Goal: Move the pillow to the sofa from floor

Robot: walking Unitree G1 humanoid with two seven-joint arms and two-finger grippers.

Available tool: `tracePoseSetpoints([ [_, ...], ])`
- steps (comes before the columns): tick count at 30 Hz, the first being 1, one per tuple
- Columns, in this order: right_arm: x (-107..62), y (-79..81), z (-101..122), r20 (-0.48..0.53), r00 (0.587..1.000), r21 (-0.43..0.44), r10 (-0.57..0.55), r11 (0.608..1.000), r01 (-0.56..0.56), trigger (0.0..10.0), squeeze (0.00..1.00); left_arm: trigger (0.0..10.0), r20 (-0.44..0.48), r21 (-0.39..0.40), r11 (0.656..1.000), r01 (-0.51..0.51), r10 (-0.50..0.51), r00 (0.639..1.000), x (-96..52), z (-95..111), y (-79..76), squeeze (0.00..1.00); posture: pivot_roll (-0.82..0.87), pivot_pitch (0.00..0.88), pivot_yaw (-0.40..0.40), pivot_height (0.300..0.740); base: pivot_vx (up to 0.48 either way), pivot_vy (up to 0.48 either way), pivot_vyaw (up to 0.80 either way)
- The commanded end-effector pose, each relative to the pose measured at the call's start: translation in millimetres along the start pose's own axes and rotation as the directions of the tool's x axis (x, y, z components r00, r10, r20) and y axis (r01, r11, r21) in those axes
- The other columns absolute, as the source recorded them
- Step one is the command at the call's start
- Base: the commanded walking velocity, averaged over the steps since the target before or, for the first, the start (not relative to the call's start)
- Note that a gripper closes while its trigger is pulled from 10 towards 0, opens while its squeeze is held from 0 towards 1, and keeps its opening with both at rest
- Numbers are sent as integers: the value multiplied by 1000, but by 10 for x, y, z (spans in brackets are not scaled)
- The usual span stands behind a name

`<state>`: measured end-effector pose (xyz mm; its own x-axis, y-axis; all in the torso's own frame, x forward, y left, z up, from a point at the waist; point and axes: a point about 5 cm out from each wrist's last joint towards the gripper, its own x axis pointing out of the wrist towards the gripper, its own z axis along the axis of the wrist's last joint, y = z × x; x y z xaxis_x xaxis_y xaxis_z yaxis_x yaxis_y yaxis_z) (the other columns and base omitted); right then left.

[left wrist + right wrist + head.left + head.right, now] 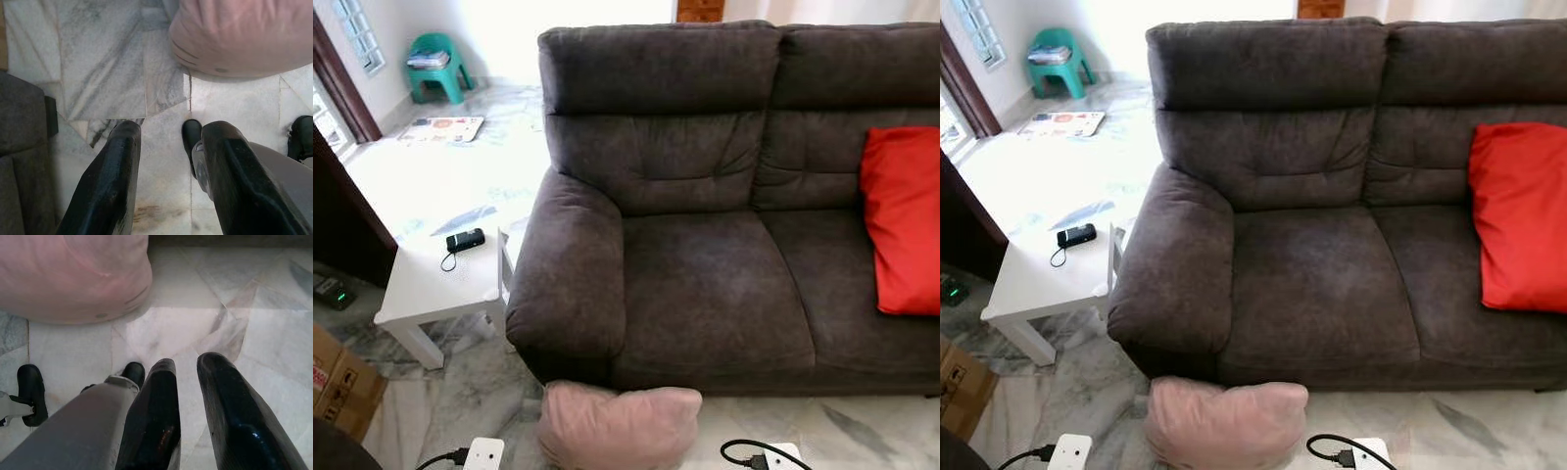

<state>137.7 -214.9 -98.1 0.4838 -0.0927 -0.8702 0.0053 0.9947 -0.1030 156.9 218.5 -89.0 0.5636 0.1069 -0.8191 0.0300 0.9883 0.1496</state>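
The pink pillow [620, 426] sits on the floor [862, 431] against the sofa [715, 294] front, both tools, left [166, 147] and right [188, 382], hang open above bare marble, so a one-sided pinch could let that squishy thing flop out.

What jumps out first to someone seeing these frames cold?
The dark grey sofa dominates, with a bright red cushion propped on its right seat. A pale pink pillow lies on the marble floor against the sofa's front, below the left armrest. Both pincers hang open above the floor near it: left pincer, right pincer.
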Motion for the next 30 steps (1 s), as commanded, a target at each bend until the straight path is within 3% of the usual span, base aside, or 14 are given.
tracePoseSetpoints([
  [1,-1,-3,-9,-5,1000,7,-2,1000,2,10000,0,10000,3,-12,1000,-4,4,1000,1,6,-1,0,-17,0,-10,740,251,0,0],
  [30,0,2,0,3,1000,26,-4,1000,4,10000,0,10000,0,-12,1000,3,-3,1000,2,6,-7,0,-15,0,-7,740,250,0,0],
])
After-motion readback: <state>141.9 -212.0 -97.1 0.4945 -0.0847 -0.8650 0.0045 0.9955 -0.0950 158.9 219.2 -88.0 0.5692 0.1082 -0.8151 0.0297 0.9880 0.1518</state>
